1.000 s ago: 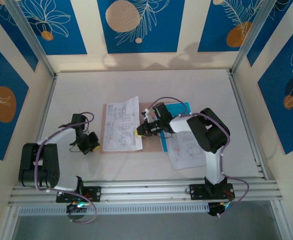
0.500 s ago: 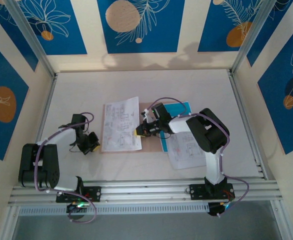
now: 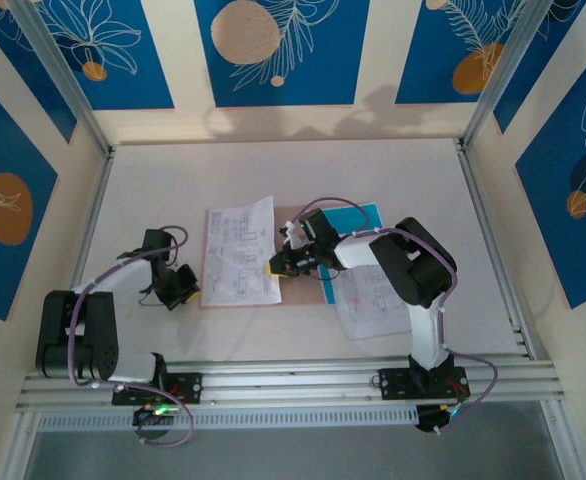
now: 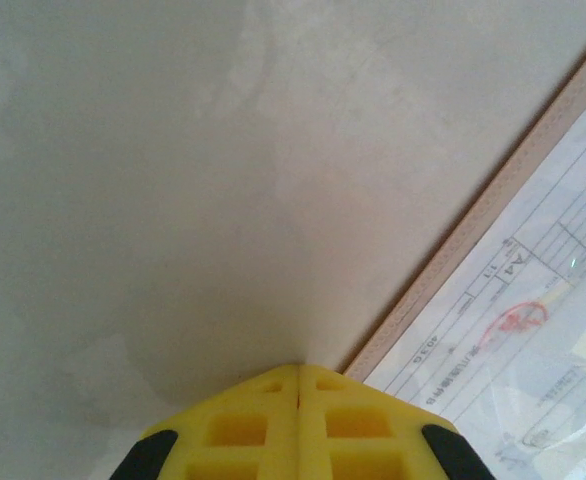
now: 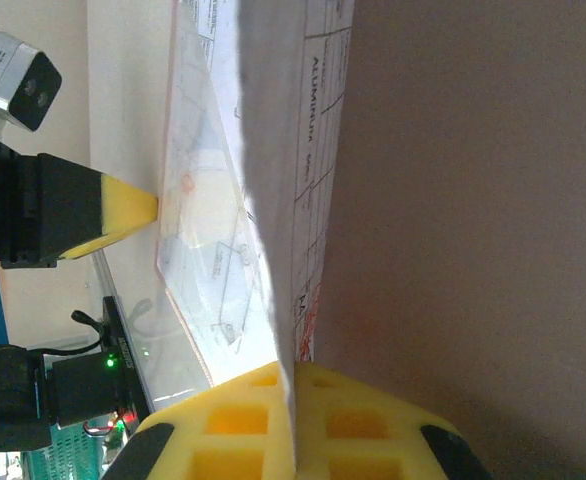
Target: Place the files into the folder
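Observation:
The pinkish-tan folder (image 3: pixel 301 288) lies open at the table's middle, and a white printed file (image 3: pixel 241 250) covers its left leaf. My right gripper (image 3: pixel 273 268) is shut on that sheet's right edge; in the right wrist view the paper (image 5: pixel 273 150) rises from between the yellow fingers (image 5: pixel 295 368), with the folder's bare leaf (image 5: pixel 473 200) to the right. My left gripper (image 3: pixel 188 293) is shut on nothing, its tips (image 4: pixel 298 368) on the table just outside the folder's edge (image 4: pixel 493 210). A cyan file (image 3: pixel 361 213) and another white file (image 3: pixel 373 300) lie under the right arm.
Metal rails (image 3: pixel 293 375) run along the near edge, and upright posts (image 3: pixel 83 130) stand at the back corners. Patterned walls close in the table on three sides. Bare tabletop (image 3: pixel 273 170) stretches behind the folder and to the left (image 4: pixel 173 150).
My right gripper has shifted a little to the left, carrying the white sheet's right edge with it. The left arm has not moved.

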You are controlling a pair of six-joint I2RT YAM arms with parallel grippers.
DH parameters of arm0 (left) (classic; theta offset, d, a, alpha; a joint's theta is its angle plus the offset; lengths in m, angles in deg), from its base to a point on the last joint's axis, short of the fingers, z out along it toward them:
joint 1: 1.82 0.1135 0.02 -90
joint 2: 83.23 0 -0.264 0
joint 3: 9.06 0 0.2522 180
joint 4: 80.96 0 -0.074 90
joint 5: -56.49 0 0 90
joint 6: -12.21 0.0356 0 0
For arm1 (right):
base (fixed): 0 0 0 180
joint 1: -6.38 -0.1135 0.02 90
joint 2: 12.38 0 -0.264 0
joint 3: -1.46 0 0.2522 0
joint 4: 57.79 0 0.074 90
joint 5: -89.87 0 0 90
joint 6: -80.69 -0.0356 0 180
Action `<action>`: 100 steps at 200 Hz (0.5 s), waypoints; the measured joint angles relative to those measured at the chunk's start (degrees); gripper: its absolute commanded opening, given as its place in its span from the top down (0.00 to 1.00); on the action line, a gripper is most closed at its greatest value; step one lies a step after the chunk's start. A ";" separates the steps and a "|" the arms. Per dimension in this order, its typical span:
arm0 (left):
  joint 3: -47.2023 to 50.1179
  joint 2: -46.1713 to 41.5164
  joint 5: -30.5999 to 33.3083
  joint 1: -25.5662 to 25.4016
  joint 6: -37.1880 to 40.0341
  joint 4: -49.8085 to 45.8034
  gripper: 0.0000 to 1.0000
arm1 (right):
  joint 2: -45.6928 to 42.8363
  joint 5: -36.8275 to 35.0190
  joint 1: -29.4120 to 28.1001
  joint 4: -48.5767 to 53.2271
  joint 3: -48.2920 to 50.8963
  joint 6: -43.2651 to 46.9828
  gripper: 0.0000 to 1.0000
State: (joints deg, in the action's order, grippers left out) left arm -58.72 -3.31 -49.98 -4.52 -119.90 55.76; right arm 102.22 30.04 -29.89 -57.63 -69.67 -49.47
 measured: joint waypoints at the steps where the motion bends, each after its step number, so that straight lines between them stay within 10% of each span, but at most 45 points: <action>1: 0.00 0.00 0.00 0.00 0.00 0.02 1.00 | 0.00 0.00 0.00 0.07 0.00 0.00 1.00; 100: -2.56 -4.48 0.48 -1.73 0.22 -4.94 1.00 | -8.96 -10.08 -0.63 17.77 -3.98 -0.61 0.38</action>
State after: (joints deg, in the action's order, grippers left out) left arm -61.28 -7.79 -49.50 -6.25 -119.68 50.83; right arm 93.26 19.97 -30.53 -39.86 -73.65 -50.08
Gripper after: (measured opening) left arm 0.049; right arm 0.570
